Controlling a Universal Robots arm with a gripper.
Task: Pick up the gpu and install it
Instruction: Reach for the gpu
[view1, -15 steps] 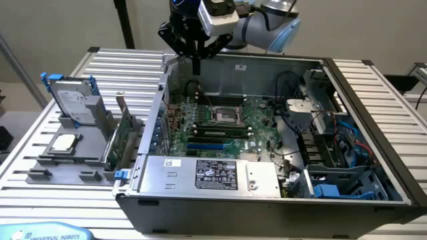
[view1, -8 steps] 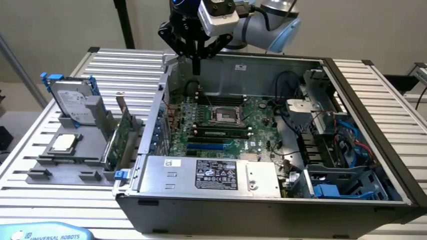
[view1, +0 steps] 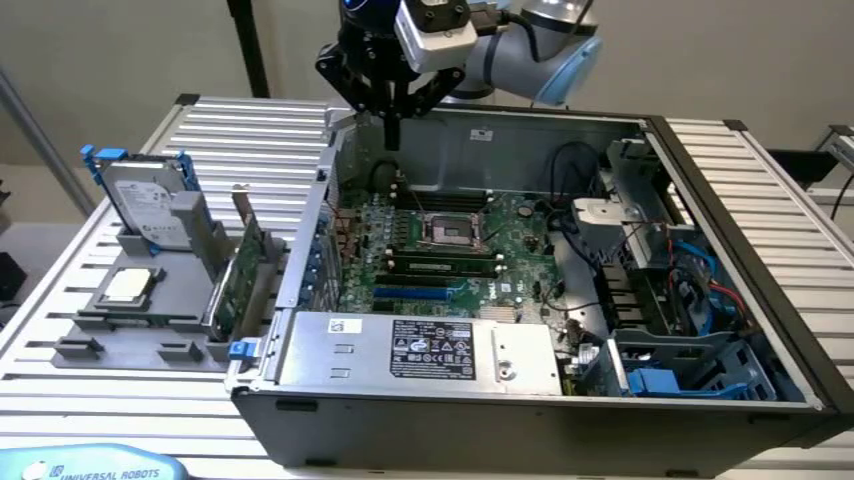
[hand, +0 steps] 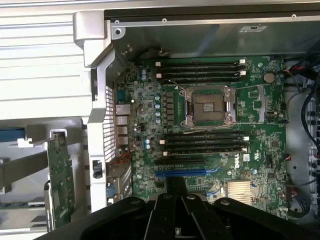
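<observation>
Grey plastic makes a holder (view1: 134, 335) on the desk (view1: 54, 400), at the exterior view's left. A silver hard drive (view1: 144, 205) with blue rails stands at the back of it. A small square chip (view1: 127, 285) lies in front of the drive.

Just to the right of those, the gpu (view1: 247, 280) stands on its edge in the holder. It is beside the outer wall of the computer case (view1: 534, 135) and is not in the case yet. The wrist view shows the gpu (hand: 60, 185) as a thin green card, outside the case wall.

Next comes the open case with the big green motherboard (view1: 441, 250) lying flat inside. A long blue slot (hand: 180, 173) on the board has nothing in it.

The tool (view1: 391, 135) hangs over the back of the case, well apart from the gpu. Its fingers look pressed together, and they hold nothing. In the wrist view the tool (hand: 175, 186) points down at the board near the memory slots.

Blue cables (view1: 721, 290) sit at the far right.

I think the gpu is light and stiff, but easy to break. The best place to grab it looks like its bare top edge, across the thin side, not on the tiny parts.
</observation>
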